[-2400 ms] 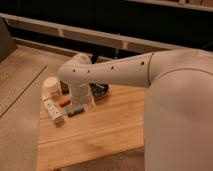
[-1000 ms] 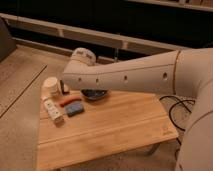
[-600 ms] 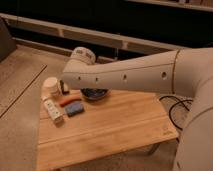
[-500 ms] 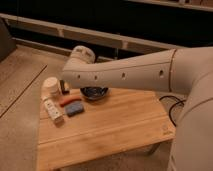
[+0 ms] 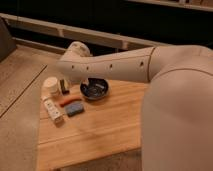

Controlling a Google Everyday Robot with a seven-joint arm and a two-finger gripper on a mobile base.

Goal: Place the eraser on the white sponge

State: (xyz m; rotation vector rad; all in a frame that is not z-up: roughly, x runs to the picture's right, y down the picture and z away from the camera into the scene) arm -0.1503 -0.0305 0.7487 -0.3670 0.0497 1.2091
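- Camera view, nearest first: the white sponge (image 5: pixel 54 111) lay flat near the left edge of the wooden table (image 5: pixel 100 135).
- The eraser (image 5: pixel 75 109), a blue block, lay on the table just right of the sponge, not on it.
- A red object (image 5: pixel 67 101) lay just behind the eraser.
- The gripper (image 5: pixel 87 82), mostly hidden under the white arm (image 5: pixel 115 65), hung over the dark bowl (image 5: pixel 96 91), released and grasping nothing.
- A white cylinder (image 5: pixel 50 84) stood upright at the far left.

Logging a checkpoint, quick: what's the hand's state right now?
Hand: partly open; it is mostly hidden behind the arm, somewhere above the dark bowl at the back of the table.
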